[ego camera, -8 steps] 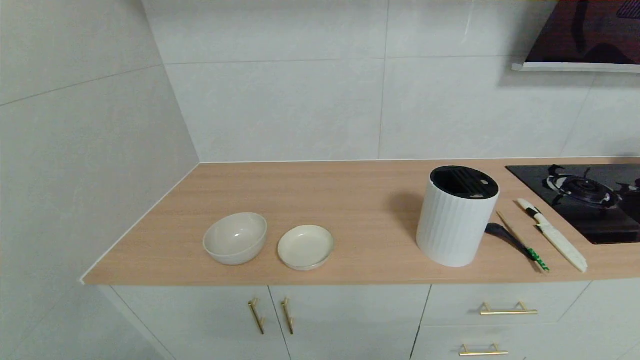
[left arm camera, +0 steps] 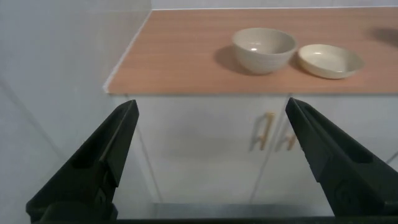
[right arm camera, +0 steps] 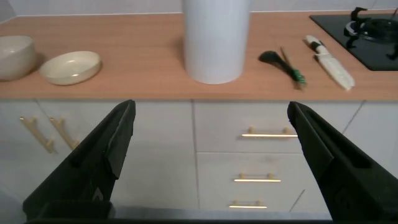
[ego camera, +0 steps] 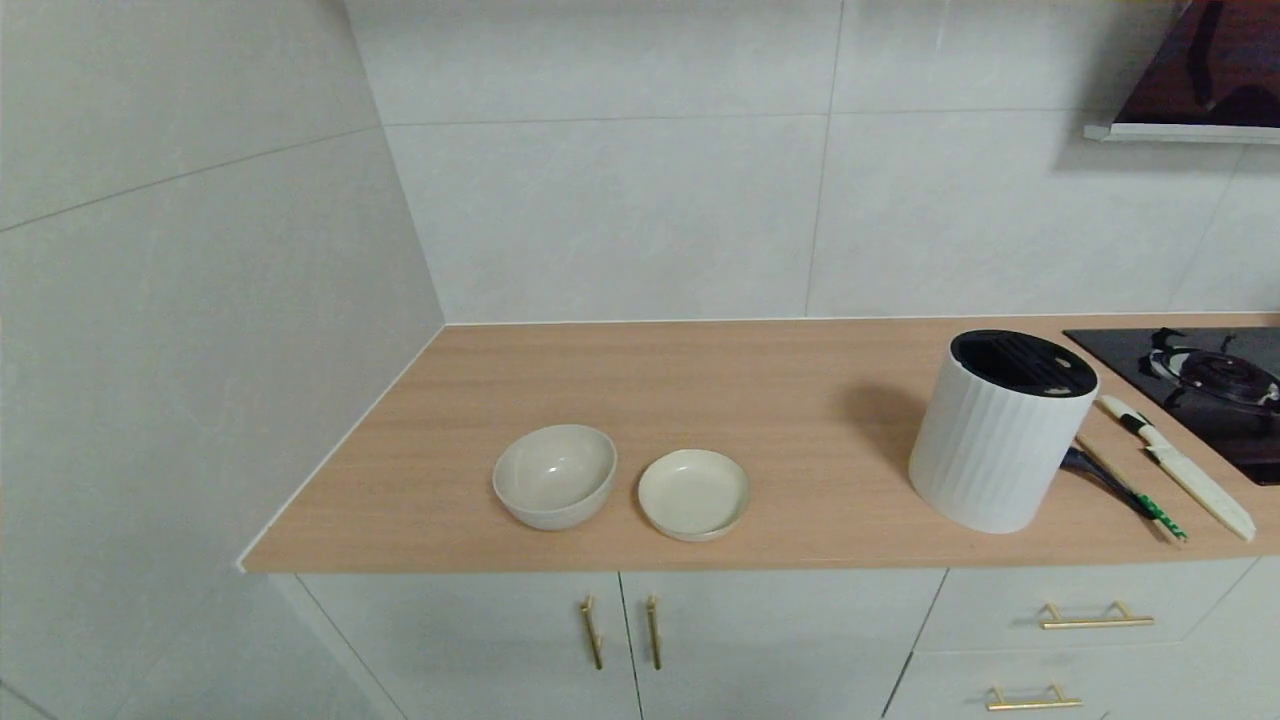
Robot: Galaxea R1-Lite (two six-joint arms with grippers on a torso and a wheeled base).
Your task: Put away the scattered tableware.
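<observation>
Both arms are low, in front of the cabinet fronts and below the edge of the wooden countertop (ego camera: 650, 390). The left gripper (left arm camera: 211, 162) has its fingers spread wide with nothing between them. The right gripper (right arm camera: 208, 162) is likewise spread and empty. Tableware on the counter: a beige bowl (ego camera: 554, 475) stands upright near the front edge toward your left, with a shallow cream dish (ego camera: 694, 492) just beside it, apart from it. Further right is a white ribbed utensil holder (ego camera: 1000, 440) with a slotted black top. Lying flat on the holder's right are a black spoon (ego camera: 1085, 463) with its bowl end just beside the holder's base, a thin stick with a green-banded end (ego camera: 1160, 515) that is probably chopsticks, and a cream-handled knife (ego camera: 1185, 478) near the gas hob (ego camera: 1215, 385). Judgement: nothing is grasped yet, so the step in hand is the approach to a first pick. For the next move you would need to lift an arm clear of the counter edge. The right arm is better placed for the flat utensils, which call for a low pinch and then a tilt to upright over a holder slot. The left arm is better placed for the bowl and dish.
</observation>
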